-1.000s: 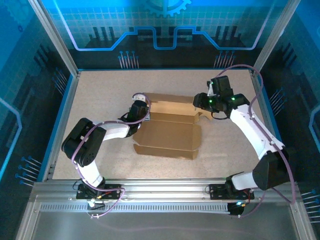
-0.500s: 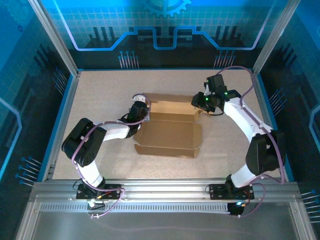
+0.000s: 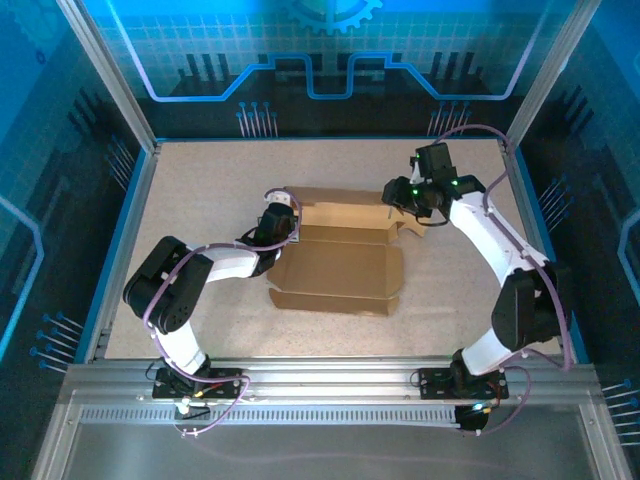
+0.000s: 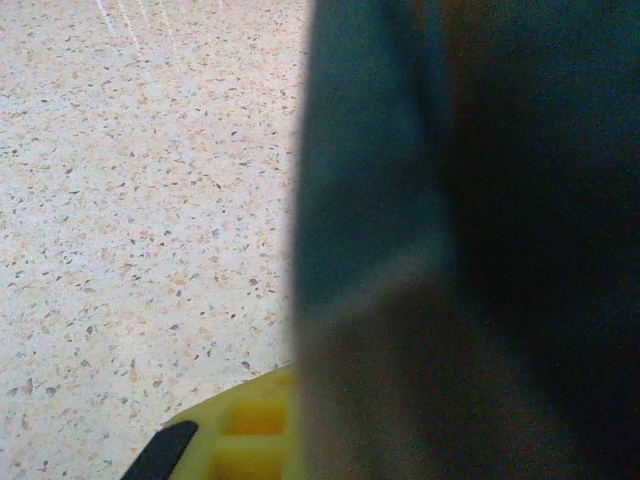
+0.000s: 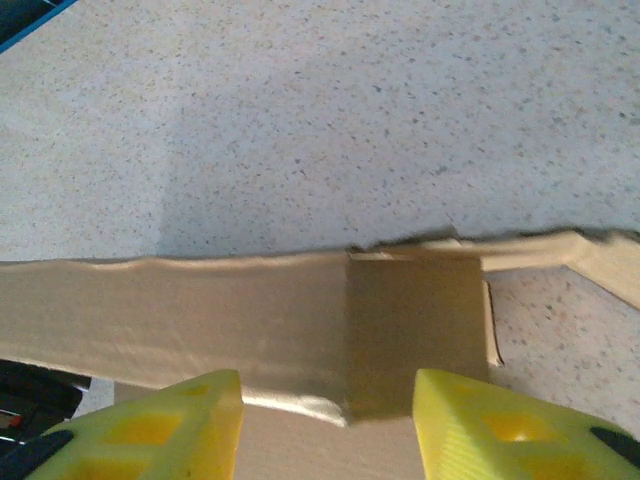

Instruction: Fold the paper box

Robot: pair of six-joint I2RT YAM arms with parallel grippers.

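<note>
We see the speckled tabletop (image 3: 200,200) carrying the paper box (image 3: 340,270) at its middle, far wall raised. Our right tool (image 5: 325,440) stands open at the box's far right corner. Our left tool (image 3: 284,214) meets the far left corner; it is closed on the box.

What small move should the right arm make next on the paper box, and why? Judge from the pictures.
Probably ease the right gripper forward a little, then close. Its jaws stand open, and the raised wall of the paper box sits just ahead of them, not yet gripped.
</note>
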